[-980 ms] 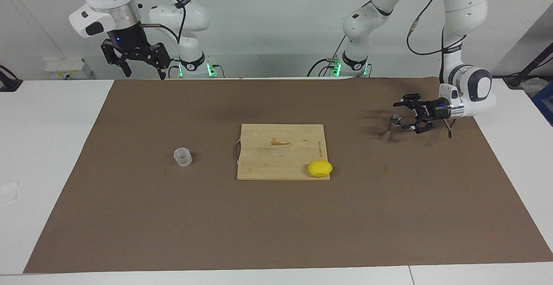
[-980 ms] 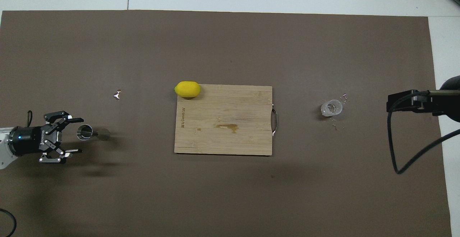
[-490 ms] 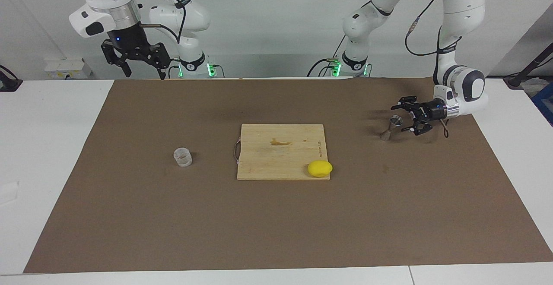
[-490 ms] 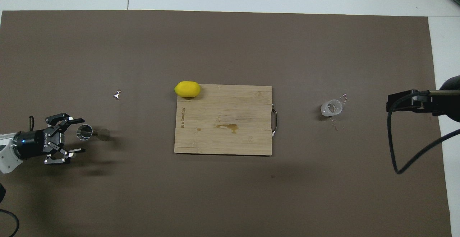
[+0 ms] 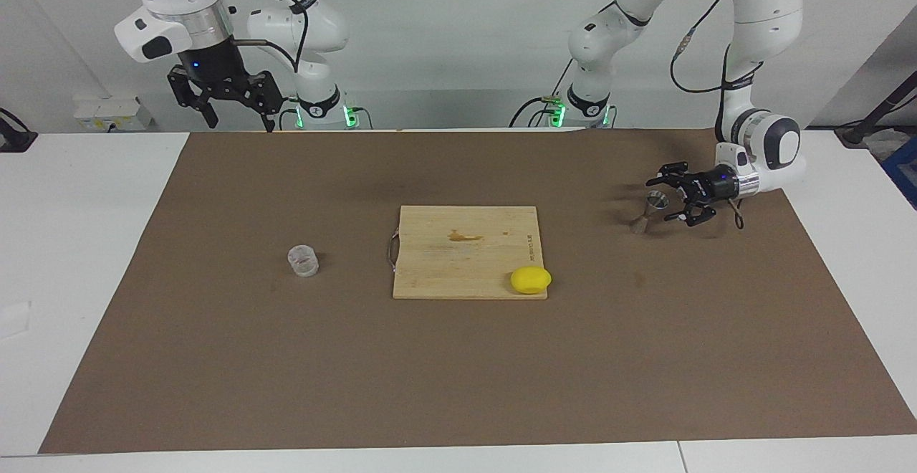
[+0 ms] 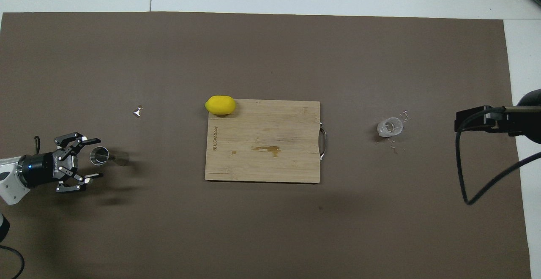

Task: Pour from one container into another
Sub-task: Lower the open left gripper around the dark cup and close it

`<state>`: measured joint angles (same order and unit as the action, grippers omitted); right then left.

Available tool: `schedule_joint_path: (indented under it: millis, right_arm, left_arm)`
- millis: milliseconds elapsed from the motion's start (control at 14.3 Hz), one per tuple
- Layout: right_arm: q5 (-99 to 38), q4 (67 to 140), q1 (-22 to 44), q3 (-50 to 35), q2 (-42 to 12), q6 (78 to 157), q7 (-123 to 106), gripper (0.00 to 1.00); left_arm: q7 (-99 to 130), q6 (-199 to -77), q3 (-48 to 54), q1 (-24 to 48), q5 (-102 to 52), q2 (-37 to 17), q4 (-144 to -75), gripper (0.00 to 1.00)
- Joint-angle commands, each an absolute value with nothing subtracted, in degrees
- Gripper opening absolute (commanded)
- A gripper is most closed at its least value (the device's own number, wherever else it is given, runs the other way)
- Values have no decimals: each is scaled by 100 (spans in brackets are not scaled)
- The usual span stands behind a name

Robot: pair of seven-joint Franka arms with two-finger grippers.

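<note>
Down low at the left arm's end of the mat, left gripper (image 5: 672,199) turned sideways, fingers spread wide, nothing clamped. Just ahead of those fingertips, standing upright, the silver jigger (image 5: 648,211), flanked by the open jaws but not squeezed; contact too close to call. Looks like the very start of a grasp, so nothing won yet. Farther along from that claw, toward mid-table, the wooden cutting board (image 5: 458,258) with a small brown stain, and a lemon (image 5: 531,279) perched on its corner, neither part of the job. Farther again, well apart from the jigger, the clear plastic cup (image 5: 303,260) upright on the mat, untouched, a few drops of liquid scattered beside it in the overhead view. Contents impossible to make out. Farthest off, right gripper (image 5: 231,106) hanging high over the mat's edge near its own base, fingers apart, empty, waiting. By the look of it: no container lifted, none brought together, nothing poured. Everything left to do: grip, carry, tip.
</note>
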<state>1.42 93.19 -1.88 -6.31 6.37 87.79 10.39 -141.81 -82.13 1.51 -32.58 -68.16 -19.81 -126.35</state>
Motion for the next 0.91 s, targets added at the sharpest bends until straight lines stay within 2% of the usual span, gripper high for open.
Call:
schedule_joint_path:
  millis: [0,70,140,350,630,840]
  right_arm:
    - [114,9431,-272,-659,738,8816,914,100]
    - [114,9431,-272,-659,738,8815,914,100]
    - [114,9431,-272,-659,738,8824,914,100]
    - [114,9431,-272,-659,738,8824,914,100]
    - [114,9431,-272,-659,738,8824,914,100]
    - [114,9431,-272,-659,738,8824,914,100]
  left_arm:
    - [-14440,-8332,149,-3226,-7048,-1960,-12735,63]
    - [-14440,-8358,158,-3226,-7058,-1960,-12735,56]
    - [-14440,-8358,158,-3208,-7066,-1960,-12735,44]
    - [-14467,-8358,158,-3173,-7084,-1960,-12735,20]
    - [-14484,-8236,176,-3051,-7101,-1969,-12657,18]
    - [-14458,-8078,184,-2463,-7408,-1986,-12498,18]
